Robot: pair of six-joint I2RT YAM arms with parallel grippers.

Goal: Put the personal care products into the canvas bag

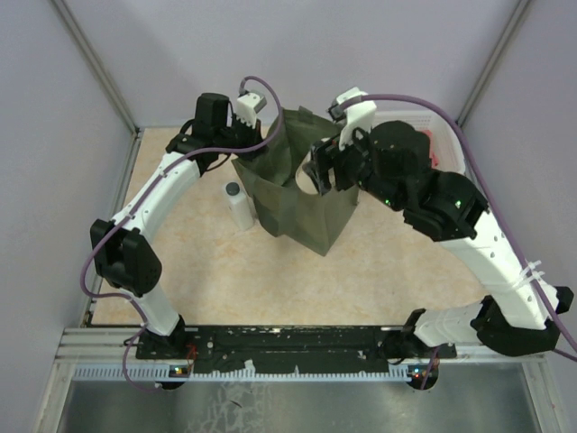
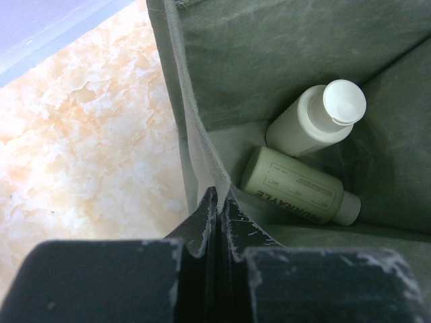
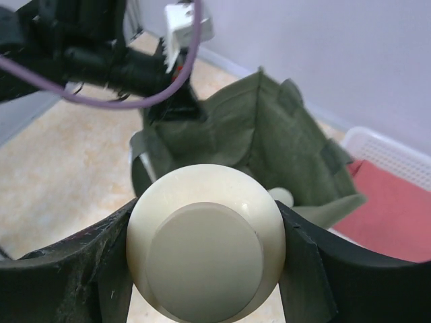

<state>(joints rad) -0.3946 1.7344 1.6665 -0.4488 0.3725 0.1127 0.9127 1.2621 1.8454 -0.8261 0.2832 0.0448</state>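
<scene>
Cream-and-peach marbled table point(image 1: 270, 271) fills the floor of a booth with pale lilac walls point(image 1: 54, 108). Grey metal posts point(image 1: 95, 63) slant up from its two back corners. A metal rail runs along the table's left edge, and the arm bases sit on a black bar at the near edge.

Toward the back of the table stands the olive bag point(image 1: 302, 203), mouth open. The left gripper point(image 2: 217, 202) has its fingers pressed together on the fabric of the bag's left rim. Inside, on the bottom, lie a wide-capped bottle point(image 2: 316, 118) and a yellowish cylinder point(image 2: 296, 188), side by side and touching or nearly so.

The right gripper point(image 3: 202, 266) hangs over the bag's mouth, part-way open and clamped on a cream-capped bottle point(image 3: 205, 229), cap toward the wrist camera.

A grey-capped bottle point(image 1: 239, 203) stands upright on the table just beside the bag's left wall, under the left forearm; whether it touches the bag I cannot tell.

A white basket point(image 1: 446, 135) with a red cloth point(image 3: 397, 208) sits in the back right corner, close behind the right arm.

Bare tabletop shows between the bag and the arm bases, and to the left as far as the rail.
</scene>
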